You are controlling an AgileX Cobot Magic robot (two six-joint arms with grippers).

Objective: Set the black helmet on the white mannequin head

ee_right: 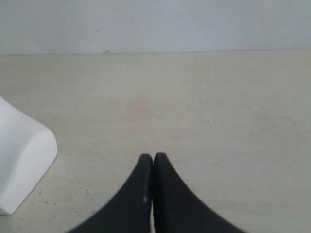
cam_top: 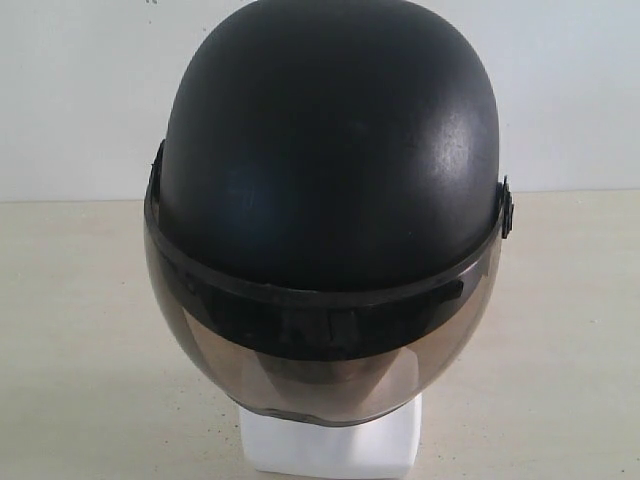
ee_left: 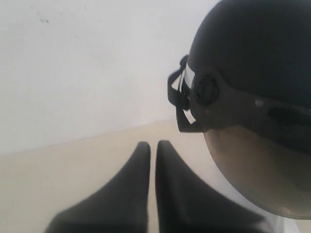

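The black helmet (cam_top: 330, 150) sits on the white mannequin head and covers it; its smoky visor (cam_top: 320, 345) hangs down over the face. Only the blocky white neck base (cam_top: 330, 445) shows below. In the left wrist view the helmet (ee_left: 252, 53) is close by, side pivot and strap visible, and my left gripper (ee_left: 153, 145) is shut on nothing, apart from the helmet. My right gripper (ee_right: 153, 158) is shut and empty over bare table, with the white neck base (ee_right: 22, 165) off to one side. Neither gripper shows in the exterior view.
A pale beige table (cam_top: 80, 330) runs under everything, with a plain white wall (cam_top: 80, 90) behind it.
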